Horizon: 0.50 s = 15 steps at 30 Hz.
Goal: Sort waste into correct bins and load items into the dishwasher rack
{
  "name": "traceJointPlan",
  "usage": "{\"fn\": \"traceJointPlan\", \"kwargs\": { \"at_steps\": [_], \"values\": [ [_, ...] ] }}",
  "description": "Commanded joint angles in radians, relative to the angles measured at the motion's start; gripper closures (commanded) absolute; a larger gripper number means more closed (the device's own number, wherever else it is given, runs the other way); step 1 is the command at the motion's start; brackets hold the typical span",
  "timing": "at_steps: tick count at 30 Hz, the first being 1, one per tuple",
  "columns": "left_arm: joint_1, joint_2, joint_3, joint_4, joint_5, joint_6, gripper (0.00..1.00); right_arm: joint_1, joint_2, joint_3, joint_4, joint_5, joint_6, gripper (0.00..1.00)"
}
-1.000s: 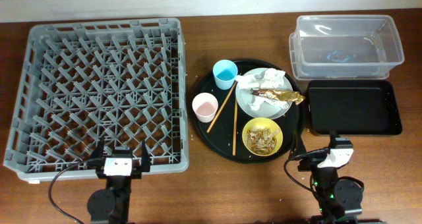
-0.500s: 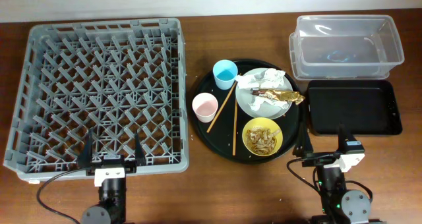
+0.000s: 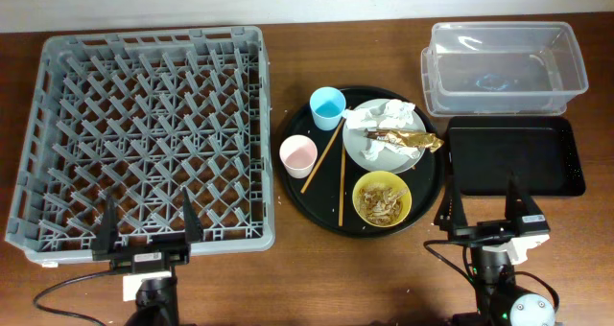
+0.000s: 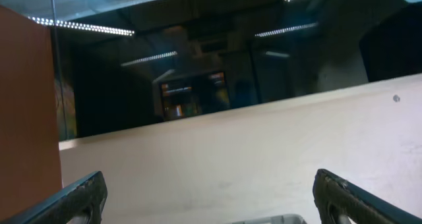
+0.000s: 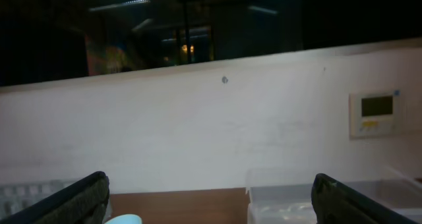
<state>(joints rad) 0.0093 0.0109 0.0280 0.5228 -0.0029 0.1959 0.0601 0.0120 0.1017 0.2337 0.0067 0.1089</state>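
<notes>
The grey dishwasher rack (image 3: 144, 134) fills the left of the table. A round black tray (image 3: 434, 187) holds the white plate (image 3: 360, 151) with crumpled napkins (image 3: 389, 113) and a gold-brown wrapper (image 3: 414, 139), the yellow bowl (image 3: 398, 211) with food scraps (image 3: 382, 201), the light-blue cup (image 3: 327, 105), the pink cup (image 3: 298, 154) and two chopsticks (image 3: 340, 177). The clear tub (image 3: 504, 67) and the black rectangular tray (image 3: 513, 155) are at the right. My left gripper (image 3: 144, 228) is open at the rack's front edge. My right gripper (image 3: 489, 209) is open in front of the black rectangular tray.
Both wrist views point level at the back wall. The left wrist view shows the rack's top edge (image 4: 264, 219). The right wrist view shows the clear tub (image 5: 297, 204), the blue cup's rim (image 5: 122, 219) and a wall thermostat (image 5: 376, 113).
Both grippers have risen and tilted up from the table's front edge. The left one has shifted left, the right one right. Nothing on the table has moved.
</notes>
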Motion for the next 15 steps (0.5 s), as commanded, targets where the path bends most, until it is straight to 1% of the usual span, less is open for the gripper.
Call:
{"fn": "traceJointPlan", "kwargs": {
  "at_steps": [1,2,3,5,7,8,10,11,13,15],
  "values": [
    [0.007,-0.005,0.108,-0.077,0.007,0.032,0.01,0.005,0.021,0.088,-0.024,-0.006,-0.050,0.02],
    [0.007,-0.005,0.171,-0.187,0.007,0.064,0.01,0.005,0.077,0.146,-0.040,-0.007,-0.050,0.02],
    [0.007,0.004,0.218,-0.260,0.003,0.092,0.01,0.005,0.146,0.204,-0.060,-0.023,-0.050,0.02],
    [0.007,0.050,0.290,-0.341,-0.002,0.099,0.01,0.005,0.300,0.330,-0.122,-0.072,-0.050,0.01],
    [0.007,0.113,0.344,-0.393,-0.005,0.099,0.01,0.005,0.493,0.492,-0.208,-0.136,-0.050,0.01],
    [0.007,0.154,0.373,-0.415,-0.005,0.098,0.01,0.005,0.600,0.592,-0.289,-0.167,-0.050,0.02],
    [0.007,0.309,0.477,-0.504,-0.004,0.098,0.01,0.006,0.863,0.868,-0.567,-0.252,-0.050,0.02],
    [0.007,0.364,0.513,-0.531,-0.004,0.098,0.01,0.006,0.948,0.960,-0.677,-0.270,-0.050,0.02],
    [0.007,0.500,0.578,-0.572,0.000,0.098,0.01,0.005,1.106,1.081,-0.821,-0.344,-0.050,0.01],
    [0.006,0.602,0.595,-0.588,0.001,0.098,0.01,0.005,1.224,1.110,-0.860,-0.454,-0.049,0.02]
  ]
}}
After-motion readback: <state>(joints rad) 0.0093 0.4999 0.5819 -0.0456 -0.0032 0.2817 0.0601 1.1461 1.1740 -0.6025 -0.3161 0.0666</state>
